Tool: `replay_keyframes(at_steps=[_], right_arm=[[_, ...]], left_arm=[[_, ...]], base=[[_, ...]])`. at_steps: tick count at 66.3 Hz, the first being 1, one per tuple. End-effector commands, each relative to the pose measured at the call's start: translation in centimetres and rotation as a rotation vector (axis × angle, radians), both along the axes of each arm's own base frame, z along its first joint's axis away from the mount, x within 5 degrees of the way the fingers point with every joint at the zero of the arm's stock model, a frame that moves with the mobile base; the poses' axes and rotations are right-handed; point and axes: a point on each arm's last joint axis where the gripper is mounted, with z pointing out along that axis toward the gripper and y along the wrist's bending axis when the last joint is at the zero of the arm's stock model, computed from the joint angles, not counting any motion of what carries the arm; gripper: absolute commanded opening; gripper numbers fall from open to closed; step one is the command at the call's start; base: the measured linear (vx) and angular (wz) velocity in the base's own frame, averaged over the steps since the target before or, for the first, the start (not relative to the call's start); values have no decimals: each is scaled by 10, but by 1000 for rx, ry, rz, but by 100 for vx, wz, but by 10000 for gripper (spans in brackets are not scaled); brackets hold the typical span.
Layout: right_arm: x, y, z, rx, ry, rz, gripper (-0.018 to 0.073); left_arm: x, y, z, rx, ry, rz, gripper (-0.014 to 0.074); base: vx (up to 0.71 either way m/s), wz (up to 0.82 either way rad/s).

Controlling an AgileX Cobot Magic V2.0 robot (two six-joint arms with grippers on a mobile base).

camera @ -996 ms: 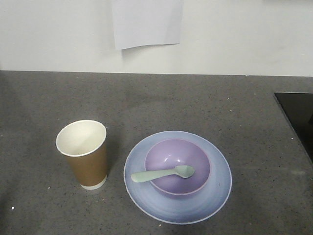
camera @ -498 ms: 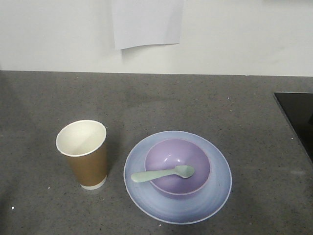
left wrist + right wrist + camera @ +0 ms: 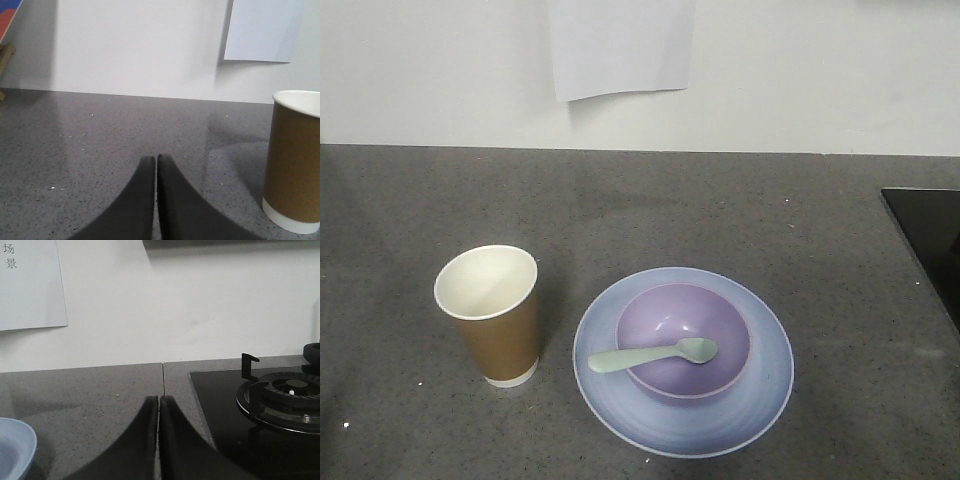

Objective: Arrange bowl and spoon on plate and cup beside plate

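This is a kitchen, or a mock-up of one. A dark grey speckled stone worktop [image 3: 620, 210] runs along a plain white wall [image 3: 800, 80]. Set into the worktop's right edge is a black glass hob [image 3: 225, 405] with a gas burner [image 3: 295, 390] and its black pan support [image 3: 250, 375]. A white paper sheet [image 3: 620, 45] with printed Chinese characters hangs on the wall above the worktop's far edge.

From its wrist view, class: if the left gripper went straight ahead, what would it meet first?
Probably nothing on the counter: the shut left gripper points at bare surface, then the wall. The cup stands off to its right.
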Motion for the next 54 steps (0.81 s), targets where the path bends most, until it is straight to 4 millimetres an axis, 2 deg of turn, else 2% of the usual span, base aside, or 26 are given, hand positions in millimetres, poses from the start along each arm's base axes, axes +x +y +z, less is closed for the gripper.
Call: replay_keyframes(at_steps=[1,54], right_arm=[[-1,-2,4,-13,-71,-24,-1],[-1,-2,4,-16,-71,-24,-1]], left_arm=[[0,1,-1,-13,-68,14,-6],[0,1,-1,-13,-68,14,-6]], base=[[0,0],[0,0]])
